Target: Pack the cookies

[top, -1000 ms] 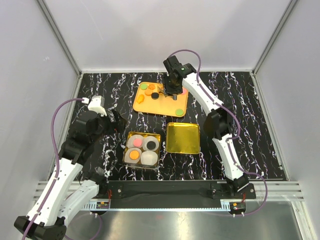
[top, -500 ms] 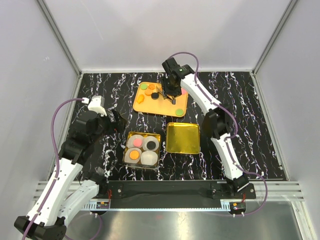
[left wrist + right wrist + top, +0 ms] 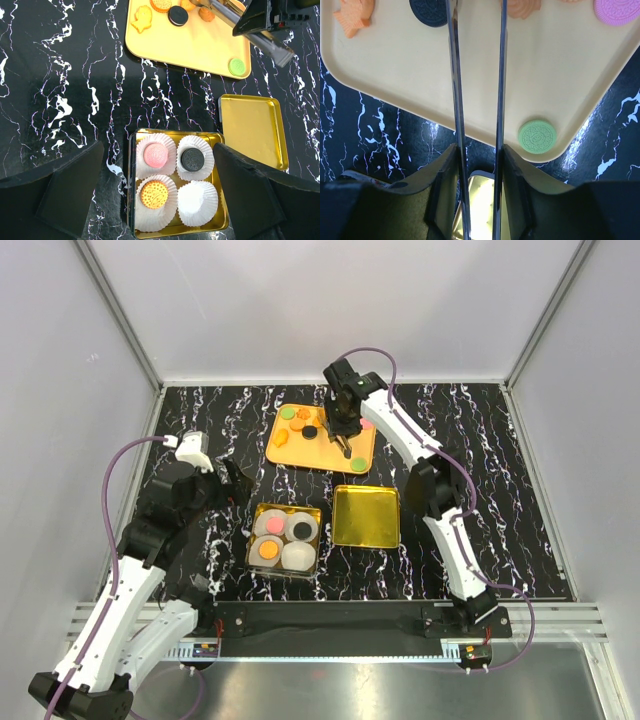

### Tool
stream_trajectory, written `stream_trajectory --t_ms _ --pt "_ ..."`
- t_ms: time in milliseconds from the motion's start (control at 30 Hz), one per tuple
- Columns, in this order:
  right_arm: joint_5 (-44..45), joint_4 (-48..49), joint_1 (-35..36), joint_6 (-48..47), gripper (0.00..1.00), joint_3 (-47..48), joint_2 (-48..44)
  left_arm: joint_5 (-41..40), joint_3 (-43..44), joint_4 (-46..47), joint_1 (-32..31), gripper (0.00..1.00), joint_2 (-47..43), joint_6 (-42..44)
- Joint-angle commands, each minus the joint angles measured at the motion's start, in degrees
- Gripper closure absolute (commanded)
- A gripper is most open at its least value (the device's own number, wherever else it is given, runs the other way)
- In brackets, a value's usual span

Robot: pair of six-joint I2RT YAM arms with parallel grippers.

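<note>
Shifting left since 1 s ago, R gripper [image 3: 476,7] hangs parted, prob. empty, over cookies [image 3: 537,136].

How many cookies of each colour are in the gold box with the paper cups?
Pink cookie: 1
Black cookie: 1
Orange cookie: 1
Total: 3 cookies. The fourth paper cup is empty.

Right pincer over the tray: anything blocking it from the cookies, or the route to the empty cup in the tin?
Nothing visible. The right pincer hangs open over the tray, black cookie just beside it. Bare table lies between tray and tin; the empty cup is uncovered, lid set aside.
</note>
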Motion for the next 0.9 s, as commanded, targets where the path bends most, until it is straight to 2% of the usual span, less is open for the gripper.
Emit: stream_trajectory --t_ms 0,433,733,867 --pt "-0.61 2.03 0.99 0.67 0.57 -1.44 -5.91 1.32 0.0 2.88 0.29 0.01 -0.37 -0.39" --pt "-1.67 3.78 1.69 1.72 0.6 -6.27 -11.17 1.41 0.0 2.88 0.37 0.01 -0.54 -0.39" --pt "-1.67 5.02 2.48 1.64 0.6 -11.02 -15.05 1.67 0.0 2.97 0.72 0.01 -0.63 -0.39" --pt "-0.62 4.32 2.48 1.29 0.58 -10.32 -14.7 1.67 0.0 2.97 0.72 0.01 -0.63 -0.39"
